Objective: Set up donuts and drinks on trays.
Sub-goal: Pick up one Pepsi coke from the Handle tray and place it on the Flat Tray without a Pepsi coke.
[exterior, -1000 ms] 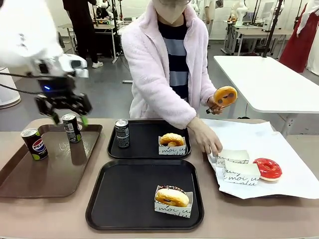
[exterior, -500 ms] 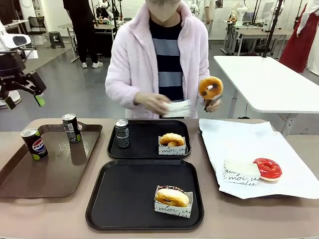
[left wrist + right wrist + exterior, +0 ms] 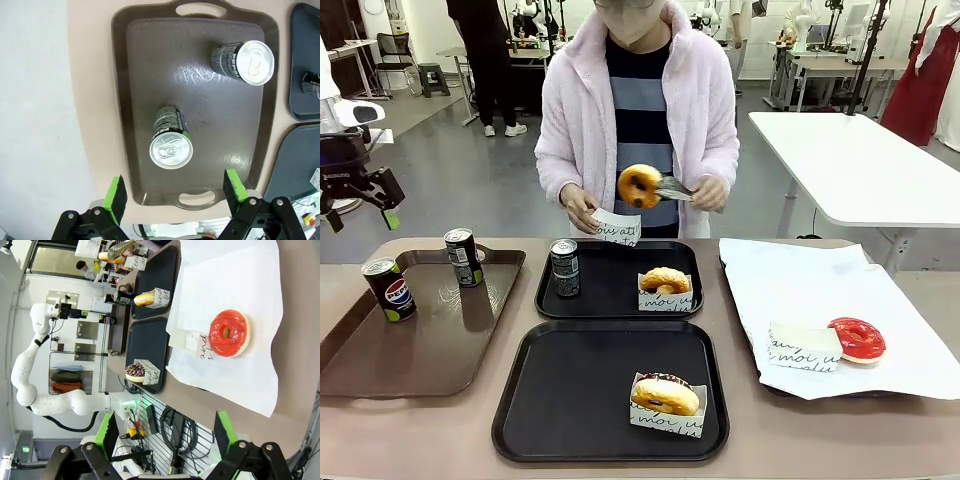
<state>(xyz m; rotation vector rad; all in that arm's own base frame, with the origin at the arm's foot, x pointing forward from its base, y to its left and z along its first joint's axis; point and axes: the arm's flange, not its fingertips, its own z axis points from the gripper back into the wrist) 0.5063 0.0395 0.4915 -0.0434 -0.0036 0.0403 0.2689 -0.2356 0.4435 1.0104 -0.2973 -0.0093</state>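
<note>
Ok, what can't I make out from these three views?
Front view: label print on the grey-black can on the brown tray is too small to read.
Left wrist view: the drink can on the far black tray is cut by the right edge.
Right wrist view: the Pepsi can is too small for detail.
Front view: the left claw's arm is cut by the left edge.

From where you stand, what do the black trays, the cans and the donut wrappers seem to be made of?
Black trays, near and far: probably moulded plastic, matt with a soft sheen, with rounded corners and raised rims.
Cans: likely thin metal, going by the shiny silver tops and printed sides.
Donut wrappers: white paper, by the look of their folded edges and printed script.
</note>
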